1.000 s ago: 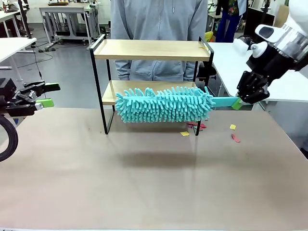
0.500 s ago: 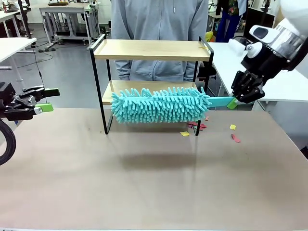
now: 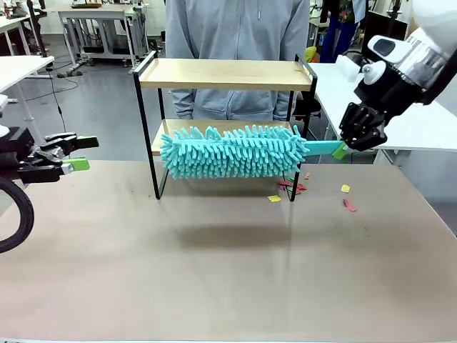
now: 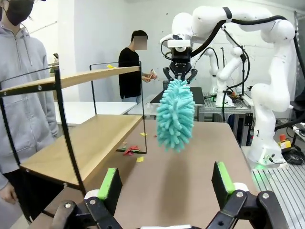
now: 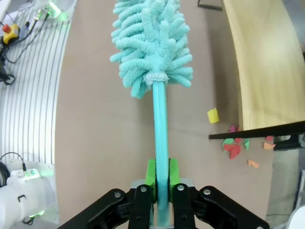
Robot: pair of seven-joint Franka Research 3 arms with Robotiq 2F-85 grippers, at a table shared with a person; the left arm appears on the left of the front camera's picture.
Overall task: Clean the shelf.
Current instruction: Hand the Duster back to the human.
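At centre frame we note the duster [image 3: 232,151], clamped by its handle in the right gripper [image 3: 341,148], has shifted left and slightly up alongside the shelf [image 3: 225,73], suggesting a sweep toward the lower board, while the left gripper [image 3: 77,153] moves right, agape at far left.

One shelf [image 3: 226,74], one teal duster [image 3: 232,151], two pincers, several paper scraps [image 3: 345,189].
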